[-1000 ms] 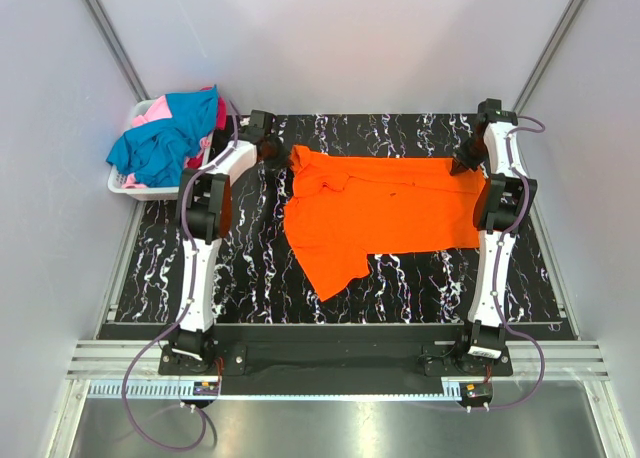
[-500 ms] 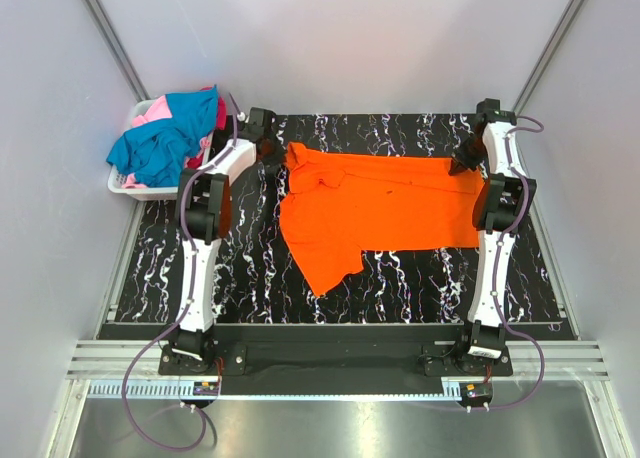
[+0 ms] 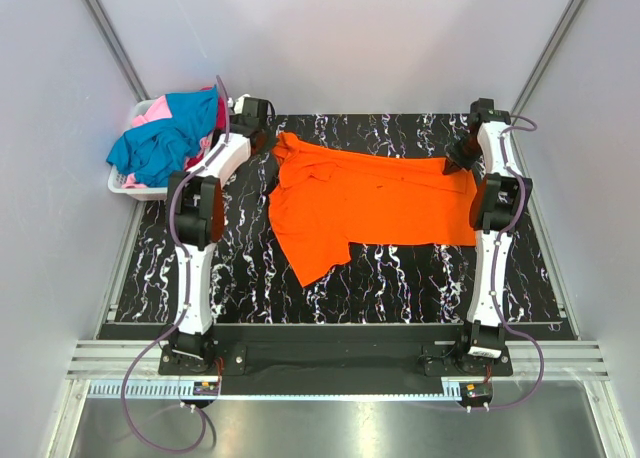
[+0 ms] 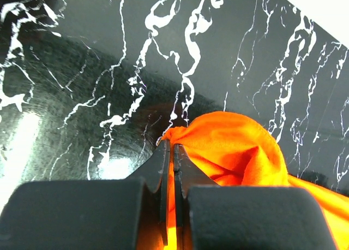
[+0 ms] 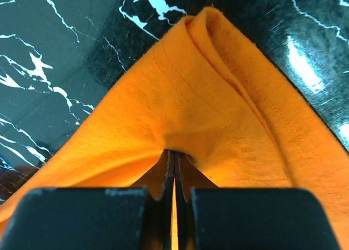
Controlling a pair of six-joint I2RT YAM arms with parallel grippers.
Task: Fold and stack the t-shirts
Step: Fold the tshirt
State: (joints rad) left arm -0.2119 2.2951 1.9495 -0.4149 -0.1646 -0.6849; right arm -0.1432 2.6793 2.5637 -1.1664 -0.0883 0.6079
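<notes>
Orange t-shirt lies unfolded, left gripper and right gripper pinching it; other t-shirts, maybe three, wait upper left.

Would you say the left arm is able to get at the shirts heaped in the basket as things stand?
Probably not yet: the pile lies just beside it, but the left tool is shut on a corner of the orange t-shirt and would have to let go first.
</notes>
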